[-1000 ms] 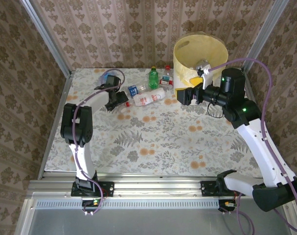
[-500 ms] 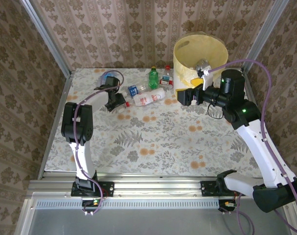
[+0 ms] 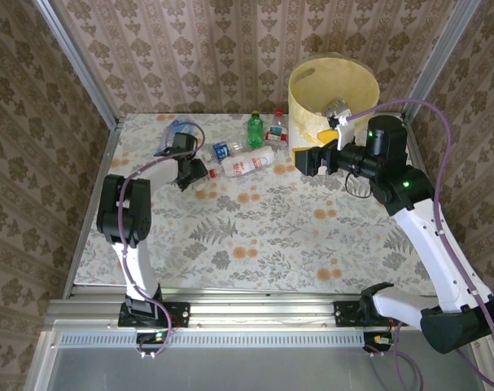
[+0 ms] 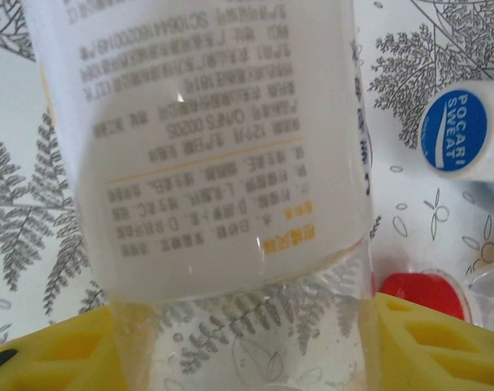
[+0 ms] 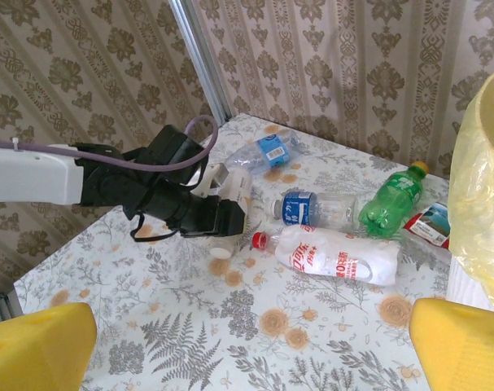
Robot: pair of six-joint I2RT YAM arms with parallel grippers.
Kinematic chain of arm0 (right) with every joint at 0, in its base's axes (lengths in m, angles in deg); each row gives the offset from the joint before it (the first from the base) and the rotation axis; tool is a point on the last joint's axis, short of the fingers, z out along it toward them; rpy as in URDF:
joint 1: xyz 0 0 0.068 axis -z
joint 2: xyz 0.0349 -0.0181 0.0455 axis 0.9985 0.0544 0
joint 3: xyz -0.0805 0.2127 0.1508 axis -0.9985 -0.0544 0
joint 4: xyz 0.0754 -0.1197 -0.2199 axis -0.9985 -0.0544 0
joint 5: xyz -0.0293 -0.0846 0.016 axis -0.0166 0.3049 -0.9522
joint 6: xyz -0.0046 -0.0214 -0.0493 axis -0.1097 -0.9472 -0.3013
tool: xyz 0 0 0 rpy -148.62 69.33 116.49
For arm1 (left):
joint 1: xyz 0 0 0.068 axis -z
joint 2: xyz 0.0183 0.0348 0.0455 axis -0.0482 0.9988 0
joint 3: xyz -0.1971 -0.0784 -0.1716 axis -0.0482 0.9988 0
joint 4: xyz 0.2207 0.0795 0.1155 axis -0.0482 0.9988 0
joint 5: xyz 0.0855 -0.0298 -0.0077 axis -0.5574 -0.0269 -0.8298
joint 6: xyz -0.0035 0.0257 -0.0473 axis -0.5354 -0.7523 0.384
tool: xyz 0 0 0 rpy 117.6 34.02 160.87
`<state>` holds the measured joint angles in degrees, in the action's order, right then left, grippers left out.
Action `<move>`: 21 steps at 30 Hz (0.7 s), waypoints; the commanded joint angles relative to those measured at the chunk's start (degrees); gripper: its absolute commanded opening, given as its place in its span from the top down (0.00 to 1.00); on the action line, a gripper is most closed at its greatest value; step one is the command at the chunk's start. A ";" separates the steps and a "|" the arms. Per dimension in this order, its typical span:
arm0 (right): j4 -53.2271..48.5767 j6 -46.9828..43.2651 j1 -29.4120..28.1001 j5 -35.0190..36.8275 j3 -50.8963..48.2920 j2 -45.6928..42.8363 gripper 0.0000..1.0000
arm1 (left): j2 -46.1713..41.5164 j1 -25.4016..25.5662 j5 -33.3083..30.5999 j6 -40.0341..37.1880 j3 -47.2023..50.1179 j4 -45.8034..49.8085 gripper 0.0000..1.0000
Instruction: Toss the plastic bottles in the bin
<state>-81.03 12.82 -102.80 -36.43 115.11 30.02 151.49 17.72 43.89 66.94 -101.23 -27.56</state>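
My left gripper point(image 3: 193, 172) is shut on a clear plastic bottle with a white label point(image 4: 206, 163). Its yellow fingers point(image 4: 442, 342) press on both sides of the bottle, which lies low over the table with its white cap point(image 5: 220, 248) pointing forward. Beside it lie a red-capped bottle with a white and red label point(image 3: 245, 163), a blue-labelled bottle point(image 3: 224, 149), a green bottle point(image 3: 255, 130) and a red-labelled one point(image 3: 276, 126). Another blue-labelled bottle point(image 3: 175, 130) lies at the back left. The bin point(image 3: 332, 94), lined in yellow, stands at the back right. My right gripper point(image 3: 302, 160) hangs open and empty in front of it.
Patterned walls and metal corner posts point(image 3: 76, 61) close in the table on three sides. A bottle point(image 3: 338, 108) rests inside the bin near its front rim. The floral tabletop point(image 3: 263, 236) stretches bare between the bottles and the arm bases.
My left jaws have closed round the white-labelled bottle and the left arm has barely moved. The right arm has stayed still and open.
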 commanded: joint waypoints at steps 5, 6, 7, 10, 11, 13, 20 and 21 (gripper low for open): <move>1.08 0.23 -0.34 1.76 0.06 0.37 0.00 | -6.10 0.56 0.54 -3.43 7.20 -0.66 0.57; 1.16 0.34 -0.38 1.80 -0.04 0.38 0.00 | -7.02 0.87 0.55 -4.02 7.92 -0.93 0.57; 1.28 0.26 -0.36 1.84 -0.07 0.38 0.00 | -7.75 1.23 0.57 -4.49 8.41 -1.11 0.57; 1.22 0.38 -0.38 1.86 -0.12 0.46 0.00 | -10.12 2.38 0.63 -5.91 10.01 -1.57 0.57; 1.20 0.43 -0.38 1.93 -0.16 0.55 0.00 | -10.78 2.86 0.74 -6.43 10.71 -1.91 0.58; 1.21 0.34 -0.34 2.06 -0.28 0.55 0.00 | -12.55 3.23 1.52 -7.55 11.82 -2.52 0.58; 1.00 -0.01 -0.34 2.64 -0.64 0.38 0.00 | -21.12 4.28 0.88 -11.58 16.33 -2.98 0.58; 1.09 -0.01 -0.34 2.61 -0.82 0.37 0.00 | -22.70 4.46 0.72 -12.34 17.19 -3.28 0.58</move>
<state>-80.86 12.82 -102.80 -34.94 115.11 30.17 132.61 21.83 45.00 58.37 -85.75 -29.95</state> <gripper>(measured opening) 0.999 0.580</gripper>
